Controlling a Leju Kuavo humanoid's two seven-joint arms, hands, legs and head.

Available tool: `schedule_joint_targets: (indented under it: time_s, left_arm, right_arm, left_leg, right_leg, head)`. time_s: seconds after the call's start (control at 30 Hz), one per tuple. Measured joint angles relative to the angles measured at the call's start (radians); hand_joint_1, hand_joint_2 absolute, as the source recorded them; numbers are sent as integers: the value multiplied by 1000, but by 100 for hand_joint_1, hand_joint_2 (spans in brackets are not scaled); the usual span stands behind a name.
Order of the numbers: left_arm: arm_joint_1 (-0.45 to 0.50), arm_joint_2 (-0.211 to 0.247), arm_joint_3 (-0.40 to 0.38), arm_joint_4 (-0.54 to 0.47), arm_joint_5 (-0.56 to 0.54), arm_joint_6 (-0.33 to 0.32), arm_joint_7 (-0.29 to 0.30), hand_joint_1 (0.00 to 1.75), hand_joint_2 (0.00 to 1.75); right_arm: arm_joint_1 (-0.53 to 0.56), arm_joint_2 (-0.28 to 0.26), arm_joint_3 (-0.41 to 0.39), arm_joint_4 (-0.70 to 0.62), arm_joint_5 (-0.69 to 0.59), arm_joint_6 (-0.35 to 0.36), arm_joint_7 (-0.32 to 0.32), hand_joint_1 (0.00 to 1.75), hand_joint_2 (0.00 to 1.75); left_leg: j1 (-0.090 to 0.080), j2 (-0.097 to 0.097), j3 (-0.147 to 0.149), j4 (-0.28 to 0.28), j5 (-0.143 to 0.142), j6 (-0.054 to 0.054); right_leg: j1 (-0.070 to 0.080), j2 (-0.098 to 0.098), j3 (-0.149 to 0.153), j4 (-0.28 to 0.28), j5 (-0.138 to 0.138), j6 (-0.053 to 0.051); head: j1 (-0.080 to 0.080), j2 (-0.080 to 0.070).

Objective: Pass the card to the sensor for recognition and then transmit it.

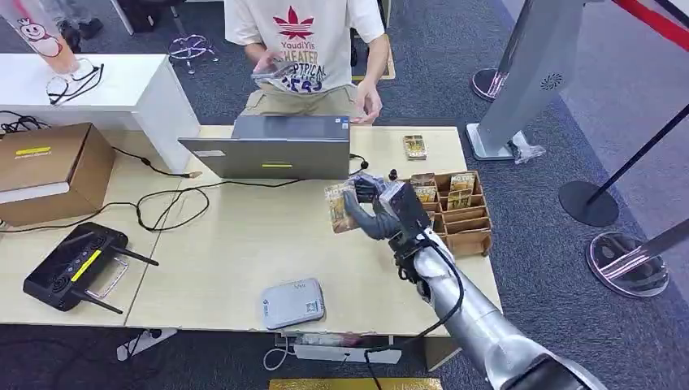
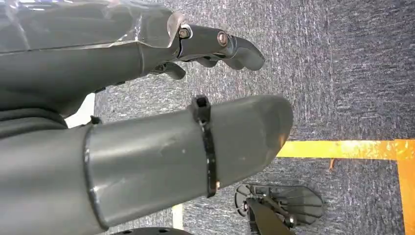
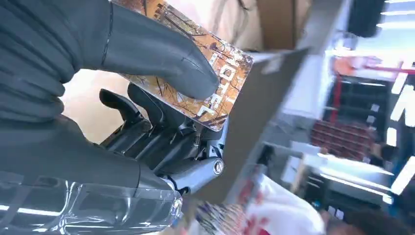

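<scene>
Desk [image 1: 244, 244] scene: right hand [image 1: 370, 210] pinches card [image 1: 340, 208] aloft near laptop [image 1: 272, 146]; next, lift up and across toward person behind laptop.

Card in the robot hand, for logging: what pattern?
Orange-brown autumn-tree print with white lettering on the card, clearest in the right wrist view.

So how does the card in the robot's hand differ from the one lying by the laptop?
The held card is off the desk, pinched in the right hand; the loose card lies flat on the desk, untouched. The held one is left of the card rack, the loose one behind it. Both carry brownish printed artwork.
</scene>
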Motion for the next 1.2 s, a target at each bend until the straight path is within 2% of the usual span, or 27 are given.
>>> schedule_joint_targets:
  time_s: [0.13, 0.33, 0.63, 1.1, 1.2]
  left_arm:
    - [0, 0, 0, 0, -1, 0, 5, 0, 0]
    - [-1, 0, 0, 0, -2, -3, 5, 0, 0]
    - [-3, 0, 0, 0, -12, -9, 6, 0, 0]
    - [-3, 0, 0, 0, -12, -9, 6, 0, 0]
    - [-3, 0, 0, 0, -13, -9, 6, 0, 0]
  right_arm:
    - [2, -9, -65, -109, 24, -10, 16, 175, 175]
    - [-45, -9, -130, -164, 62, -25, 41, 175, 175]
    - [-168, -9, -179, -106, 111, -69, 74, 175, 175]
    - [-196, -9, -180, -56, 121, -71, 71, 175, 175]
    - [-216, -7, -180, -32, 143, -96, 75, 175, 175]
  left_leg:
    - [0, 0, 0, 0, 0, 0]
    - [0, 0, 0, 0, 0, 0]
    - [0, 0, 0, 0, 0, 0]
    - [0, -1, -1, 0, 0, 0]
    - [0, 0, -1, 0, 0, 0]
  right_leg:
    - [0, 0, 0, 0, 0, 0]
    - [0, 0, 0, 0, 0, 0]
    - [0, 0, 0, 0, 0, 0]
    - [0, 0, 0, 0, 0, 0]
    - [0, 0, 0, 0, 0, 0]
  head:
    - [0, 0]
    - [0, 0]
    - [0, 0]
    - [0, 0]
    - [0, 0]
